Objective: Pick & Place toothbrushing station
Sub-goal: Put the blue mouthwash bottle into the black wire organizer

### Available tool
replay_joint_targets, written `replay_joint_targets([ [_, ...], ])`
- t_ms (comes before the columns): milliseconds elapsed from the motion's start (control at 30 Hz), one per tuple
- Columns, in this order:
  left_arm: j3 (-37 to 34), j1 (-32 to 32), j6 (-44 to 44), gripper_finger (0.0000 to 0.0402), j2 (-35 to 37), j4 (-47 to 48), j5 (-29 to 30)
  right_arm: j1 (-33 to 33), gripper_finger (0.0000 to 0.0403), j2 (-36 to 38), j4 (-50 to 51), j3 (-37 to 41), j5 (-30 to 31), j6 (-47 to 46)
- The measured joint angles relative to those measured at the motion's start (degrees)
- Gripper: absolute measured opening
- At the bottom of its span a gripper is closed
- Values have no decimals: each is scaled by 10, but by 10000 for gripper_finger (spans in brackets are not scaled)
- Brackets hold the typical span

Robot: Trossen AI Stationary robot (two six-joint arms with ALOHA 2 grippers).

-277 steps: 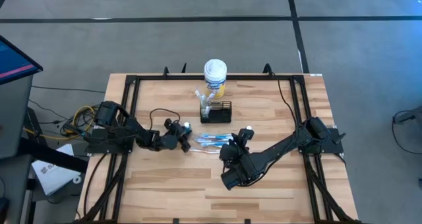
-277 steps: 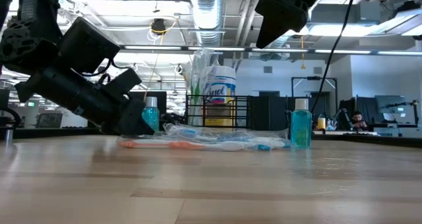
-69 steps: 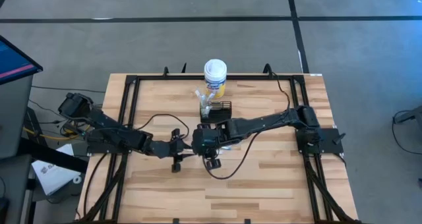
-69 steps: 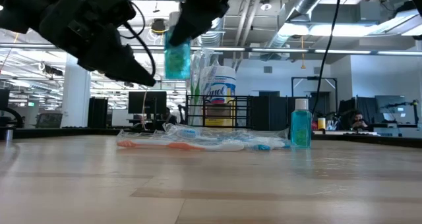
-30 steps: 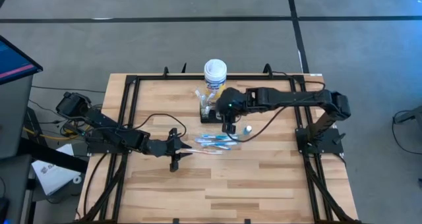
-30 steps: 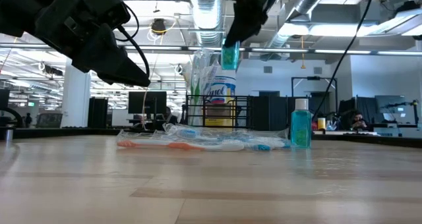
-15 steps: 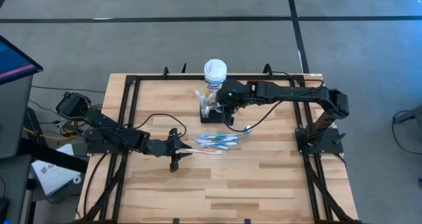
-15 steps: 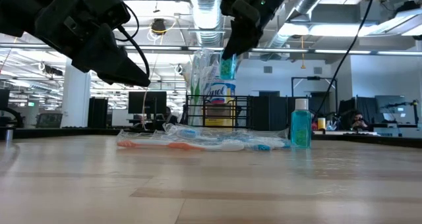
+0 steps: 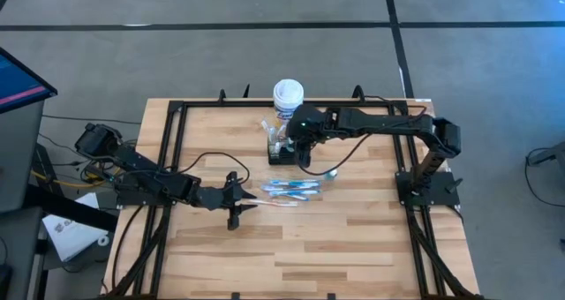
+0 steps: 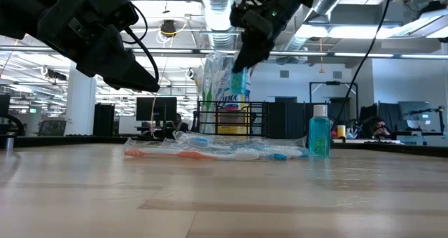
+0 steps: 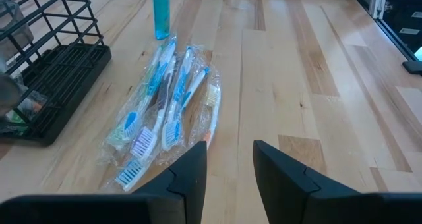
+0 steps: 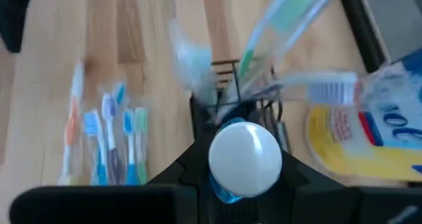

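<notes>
My right gripper [image 9: 299,147] hangs over the toothbrushing station [image 9: 291,155], a low black wire caddy, shut on a small blue bottle [image 10: 239,80] with a white cap [image 12: 245,155]. Wrapped toothbrushes [image 12: 290,26] stand in the caddy. More wrapped toothbrushes [image 9: 287,190] lie flat on the table in front of it. My left gripper [image 11: 231,178] hovers open just short of that pile, with nothing between its fingers. A second blue bottle [image 9: 331,172] stands upright on the table right of the pile. My right gripper pinches the blue bottle's body [image 12: 227,194] just below the cap, one finger on each side. The fingers slant down from above, and the cap faces the wrist. The bottle is tilted and lifted clear, above the caddy [image 10: 259,119].
A yellow canister with a white lid [image 9: 288,101] stands right behind the caddy, at the table's far edge. A black frame [image 9: 177,123] runs around the tabletop. Bare wood [image 9: 353,247] lies toward the near edge.
My right gripper has closed on the blue bottle, which stood on the table before, and carried it toward the table's far edge to over the caddy. The bottle now hangs in front of the canister.
</notes>
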State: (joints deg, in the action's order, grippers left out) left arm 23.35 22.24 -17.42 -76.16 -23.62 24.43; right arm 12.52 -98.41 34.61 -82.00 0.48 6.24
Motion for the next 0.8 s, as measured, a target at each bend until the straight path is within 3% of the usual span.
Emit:
replay_joint_targets([
  [800,0,0,0,118,0,0,-5,17,80,-49,-38,-3,-38,13],
])
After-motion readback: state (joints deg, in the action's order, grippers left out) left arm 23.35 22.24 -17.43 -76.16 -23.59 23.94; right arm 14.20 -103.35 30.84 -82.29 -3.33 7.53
